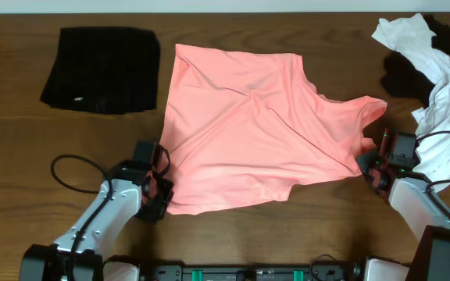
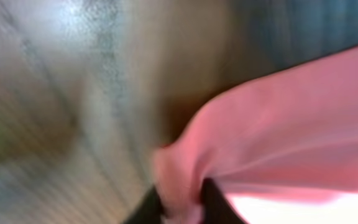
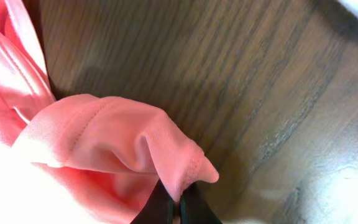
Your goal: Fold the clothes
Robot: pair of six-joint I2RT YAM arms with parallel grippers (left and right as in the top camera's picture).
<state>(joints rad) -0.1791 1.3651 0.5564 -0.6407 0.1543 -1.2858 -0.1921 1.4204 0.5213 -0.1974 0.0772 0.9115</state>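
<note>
Cloth is bunching between both pairs of fingers at the near edge of a dark wooden surface (image 1: 22, 148). Closest in, the left fingers (image 1: 157, 195) are pinching the lower left corner of the salmon-pink T-shirt (image 1: 248, 125) — the wrist view, though blurred, is showing a fold of pink fabric squeezed between two dark tips. Opposite them, the right fingers (image 1: 369, 166) are gripping a hemmed edge at the shirt's right side, with the stitched hem poking out just past the tips. Between the two arms the shirt is lying mostly flat and creased, spreading across the middle of the surface. Farther back, a folded black garment (image 1: 101, 69) is sitting as a neat rectangle at the far left, apart from the shirt. At the far right a rumpled white garment (image 1: 444, 94) is trailing down beside the right arm, partly covering another black garment (image 1: 403, 74) — its shape is hard to make out.
</note>
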